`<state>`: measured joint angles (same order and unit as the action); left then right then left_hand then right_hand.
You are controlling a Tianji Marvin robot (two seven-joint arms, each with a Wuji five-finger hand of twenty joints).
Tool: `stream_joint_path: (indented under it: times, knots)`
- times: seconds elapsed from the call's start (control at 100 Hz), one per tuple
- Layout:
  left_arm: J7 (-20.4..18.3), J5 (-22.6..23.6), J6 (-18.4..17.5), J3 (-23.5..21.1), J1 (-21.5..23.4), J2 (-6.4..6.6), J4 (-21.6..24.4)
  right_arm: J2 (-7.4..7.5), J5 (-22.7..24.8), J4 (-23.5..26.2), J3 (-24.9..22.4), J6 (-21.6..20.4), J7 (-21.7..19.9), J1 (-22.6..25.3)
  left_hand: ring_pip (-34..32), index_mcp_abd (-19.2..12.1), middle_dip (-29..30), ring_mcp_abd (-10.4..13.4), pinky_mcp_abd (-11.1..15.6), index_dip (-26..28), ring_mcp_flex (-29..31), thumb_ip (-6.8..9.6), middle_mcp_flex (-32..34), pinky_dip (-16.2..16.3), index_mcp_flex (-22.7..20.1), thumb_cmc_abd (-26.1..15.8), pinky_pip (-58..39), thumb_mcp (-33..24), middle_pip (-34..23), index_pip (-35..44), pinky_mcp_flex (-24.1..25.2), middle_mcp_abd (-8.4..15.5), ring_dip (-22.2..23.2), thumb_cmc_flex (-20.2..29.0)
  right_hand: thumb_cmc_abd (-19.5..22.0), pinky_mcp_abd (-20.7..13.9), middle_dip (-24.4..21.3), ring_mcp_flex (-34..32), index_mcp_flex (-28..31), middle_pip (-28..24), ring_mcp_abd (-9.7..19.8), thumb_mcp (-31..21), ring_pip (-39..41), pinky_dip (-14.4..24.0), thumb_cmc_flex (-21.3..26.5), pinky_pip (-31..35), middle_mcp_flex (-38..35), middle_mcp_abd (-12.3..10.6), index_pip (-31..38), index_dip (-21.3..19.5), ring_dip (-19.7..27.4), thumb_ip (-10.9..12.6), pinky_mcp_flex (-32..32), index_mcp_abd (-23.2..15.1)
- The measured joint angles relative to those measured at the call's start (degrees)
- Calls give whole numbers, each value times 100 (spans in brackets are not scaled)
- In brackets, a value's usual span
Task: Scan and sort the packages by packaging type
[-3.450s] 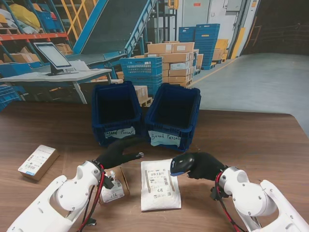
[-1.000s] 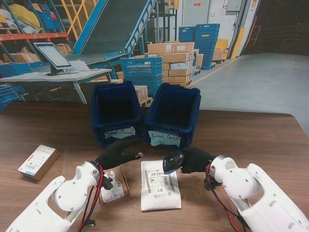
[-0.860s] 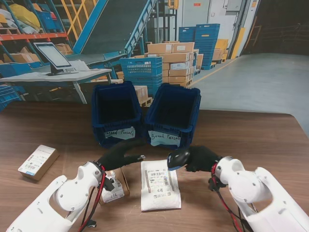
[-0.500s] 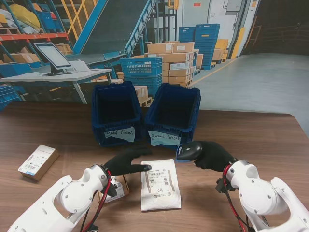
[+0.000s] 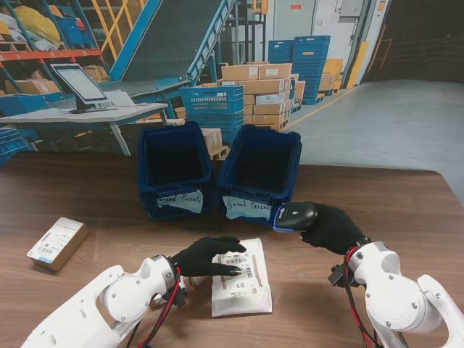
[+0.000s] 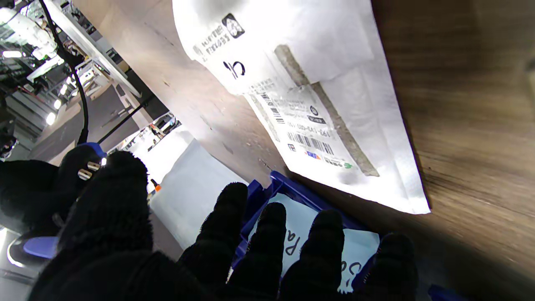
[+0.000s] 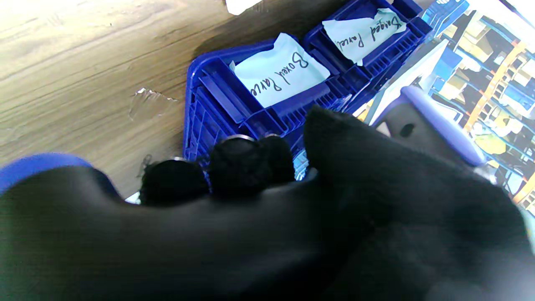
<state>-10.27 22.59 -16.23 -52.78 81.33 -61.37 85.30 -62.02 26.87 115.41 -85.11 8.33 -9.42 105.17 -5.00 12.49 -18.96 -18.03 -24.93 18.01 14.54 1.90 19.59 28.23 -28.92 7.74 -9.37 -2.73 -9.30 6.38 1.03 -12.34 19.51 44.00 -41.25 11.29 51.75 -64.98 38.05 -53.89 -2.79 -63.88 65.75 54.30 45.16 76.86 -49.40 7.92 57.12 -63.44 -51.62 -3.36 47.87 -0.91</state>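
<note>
Stand view showed the left hand (image 5: 209,257) spread, empty, over the flat bag (image 5: 241,287) at lower centre, judged light, limp, best pinched at an edge, while the right hand (image 5: 332,227) gripped the scanner (image 5: 294,215).

The left hand (image 5: 208,256) reaches forward, palm down, fingers (image 6: 259,246) spread. The right hand (image 5: 328,227) is raised, fingers curled closed around a grip.

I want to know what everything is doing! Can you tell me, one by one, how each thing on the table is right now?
White bagged parcel: flat on the table, label up.
Left hand: open, fingers over the parcel's edge.
Right hand: shut on the scanner.
Scanner: held off the table.
Bagged-parcels bin: upright, looks empty.
Boxed-parcels bin: upright, looks empty.
Small box: lying flat, far left.
</note>
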Motion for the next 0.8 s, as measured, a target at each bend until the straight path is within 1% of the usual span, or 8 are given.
stream_joint_path:
  times: [0.17, 0.28, 0.39, 0.47, 0.59, 0.7, 0.8]
  knots:
    - [-126, -26, -45, 218, -245, 2, -144, -15, -66, -2, 1, 31, 80, 4, 0, 0, 0, 0, 0, 0, 0, 0, 0, 0, 0, 0, 0, 0, 0, 0, 0, 0, 0, 0, 1, 0, 0, 0, 0, 0, 0, -1, 0, 0, 0, 0, -1, 0, 0, 0, 0, 0, 0, 0]
    - [-166, -141, -101, 399, -438, 1, -313, -23, -100, -16, 8, 31, 101, 1, 0, 0, 0, 0, 0, 0, 0, 0, 0, 1, 0, 0, 0, 0, 0, 0, 0, 0, 0, 0, 1, 1, 0, 0, 1, 0, 0, -1, 0, 0, 0, 0, -1, 0, 0, 0, 0, 0, 0, 0]
    - [-198, -379, -174, 569, -646, -21, -551, -27, -108, -29, 9, 27, 106, -2, 0, 1, 0, 0, 0, 0, 0, 0, 0, 1, 0, 0, 0, 0, 0, 0, 0, 0, 0, 0, 1, 1, 0, 0, 1, 0, 0, -1, 0, 0, 0, 0, -1, 0, 0, 0, 0, 0, 0, 0]
    - [-205, -370, -183, 578, -699, -38, -598, -30, -121, -33, 7, 27, 119, -2, 0, 1, 0, 0, 0, 0, 0, 0, 0, 1, 0, 0, 0, 0, 0, 0, 0, 0, 0, 1, 1, 1, 0, 0, 1, 0, 0, -1, 0, 0, 0, 0, -2, 0, 0, 1, 0, 0, 0, 0]
    - [-166, -79, -142, 486, -645, -41, -475, -32, -135, -36, -6, 32, 117, -3, 0, 1, 0, 0, 1, 0, 0, 0, 0, 1, 0, 0, 0, 0, 0, 0, 0, 0, 0, 2, 1, 1, 0, 0, 1, 0, 0, -2, 0, 0, 0, 0, -2, 0, 0, 1, 0, 0, 0, 0]
    - [-164, 49, -75, 414, -512, -4, -181, -35, -153, -37, -16, 63, 113, -6, 0, 1, 0, 0, 1, 0, 0, 0, 0, 1, 0, 0, 0, 0, 0, 0, 0, 0, 0, 2, 1, 2, 0, 0, 1, 0, 0, -2, 0, 0, 0, 0, -2, 0, 0, 1, 0, 0, -1, 0]
    - [-161, 389, -70, 392, -378, 35, 93, -47, -163, -29, -42, 92, 147, 5, 0, 1, 0, 0, 2, 0, 0, 0, 0, 1, 0, -2, 0, 0, 0, 0, 0, 0, 0, 2, 1, 2, 0, 0, 1, 0, 0, -2, 0, 0, 0, 0, -2, 0, 0, 1, 0, 0, -1, 0]
